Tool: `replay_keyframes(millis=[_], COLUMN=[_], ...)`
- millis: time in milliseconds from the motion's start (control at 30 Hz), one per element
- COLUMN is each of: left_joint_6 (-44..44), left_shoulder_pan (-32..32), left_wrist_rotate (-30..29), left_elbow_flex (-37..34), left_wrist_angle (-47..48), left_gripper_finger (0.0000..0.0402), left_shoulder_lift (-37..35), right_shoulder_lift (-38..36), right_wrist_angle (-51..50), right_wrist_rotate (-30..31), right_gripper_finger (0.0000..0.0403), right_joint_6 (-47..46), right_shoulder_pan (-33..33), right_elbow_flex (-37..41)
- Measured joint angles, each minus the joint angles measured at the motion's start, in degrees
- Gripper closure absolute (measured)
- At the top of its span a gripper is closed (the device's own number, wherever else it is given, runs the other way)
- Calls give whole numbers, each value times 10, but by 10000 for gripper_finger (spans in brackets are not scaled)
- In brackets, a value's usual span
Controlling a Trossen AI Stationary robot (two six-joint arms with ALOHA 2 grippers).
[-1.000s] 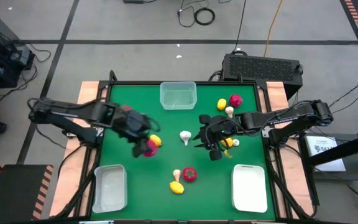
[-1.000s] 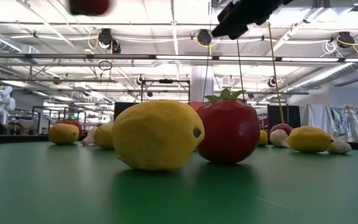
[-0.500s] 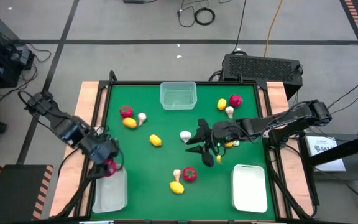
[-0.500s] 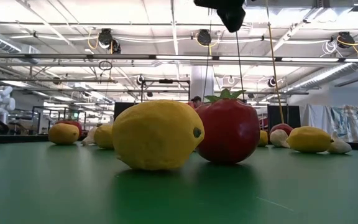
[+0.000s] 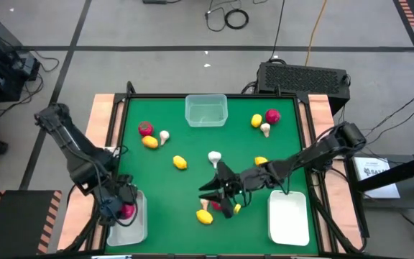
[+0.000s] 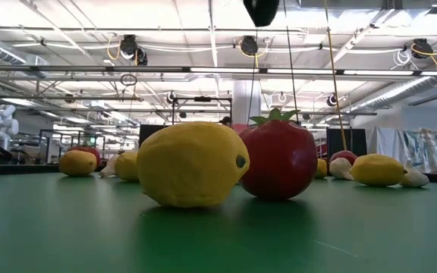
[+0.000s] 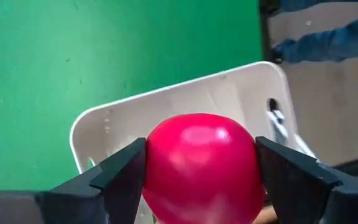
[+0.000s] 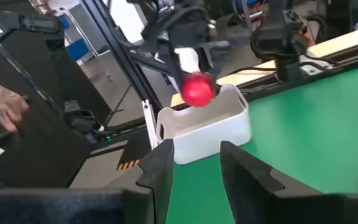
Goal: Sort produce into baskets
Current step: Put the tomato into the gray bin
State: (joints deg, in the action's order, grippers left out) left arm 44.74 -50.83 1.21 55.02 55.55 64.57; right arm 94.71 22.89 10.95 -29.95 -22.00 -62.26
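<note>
We see a red round piece [image 7: 201,165] clamped between the fingers of the left gripper [image 5: 121,210], hanging just over the near-left basket [image 5: 136,229]; the right wrist view shows it above that tub's rim. The right gripper [image 5: 220,196] hovers over the near-middle of the green table [image 5: 185,187], its fingers parted with nothing between them, directly above the red piece [image 6: 279,159] and lemon [image 5: 204,216] lying there, so it partly hides that cluster from overhead.

We count three baskets: near-left, near-right [image 5: 289,216] and far-middle [image 5: 206,110]. Loose on the cloth we count three red pieces, five lemon-like ones and four mushrooms, one mushroom [image 5: 213,156] just beyond the right gripper. A tattooed hand [image 8: 4,107] shows beyond the table.
</note>
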Motion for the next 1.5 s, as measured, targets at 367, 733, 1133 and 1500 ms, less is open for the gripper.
replay_keyframes(millis=[367,733,1133,1500], left_joint_6=[24,75,104,142], left_shoulder_pan=[-6,-7,-5,1], left_wrist_rotate=[-36,-62,-64,-44], left_elbow_flex=[-73,-76,-76,-76], left_wrist_angle=[-43,-43,-40,-59], left_gripper_finger=[118,118,74,11], left_shoulder_lift=[7,7,7,6], right_shoulder_lift=[39,39,37,33], right_wrist_angle=[-3,-27,-54,-55], right_wrist_rotate=[-9,-69,-107,-125], right_gripper_finger=[280,280,280,280], right_joint_6=[25,28,23,21], right_shoulder_pan=[-4,-4,-4,-4], right_elbow_flex=[-49,-49,-49,-49])
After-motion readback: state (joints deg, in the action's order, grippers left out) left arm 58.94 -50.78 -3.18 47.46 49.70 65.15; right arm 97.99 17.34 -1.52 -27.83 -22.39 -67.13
